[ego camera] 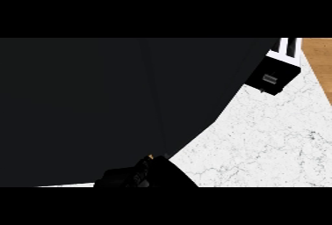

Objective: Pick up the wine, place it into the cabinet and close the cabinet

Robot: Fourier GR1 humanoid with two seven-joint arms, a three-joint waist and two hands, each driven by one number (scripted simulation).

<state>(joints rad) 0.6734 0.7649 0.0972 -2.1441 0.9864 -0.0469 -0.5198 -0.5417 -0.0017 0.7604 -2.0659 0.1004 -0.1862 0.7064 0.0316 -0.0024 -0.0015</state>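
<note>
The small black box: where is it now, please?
The small black box is upper right in the head view, between the dark cabinet and wooden floor.

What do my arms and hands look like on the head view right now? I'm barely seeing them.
Very little shows. One black hand sits at the lower edge, left of centre, so it is probably the left one. It reads as dark, blocky segments with faint grey highlights. No grey forearm, cable or marking can be made out. A large dark panel fills most of the view.
</note>
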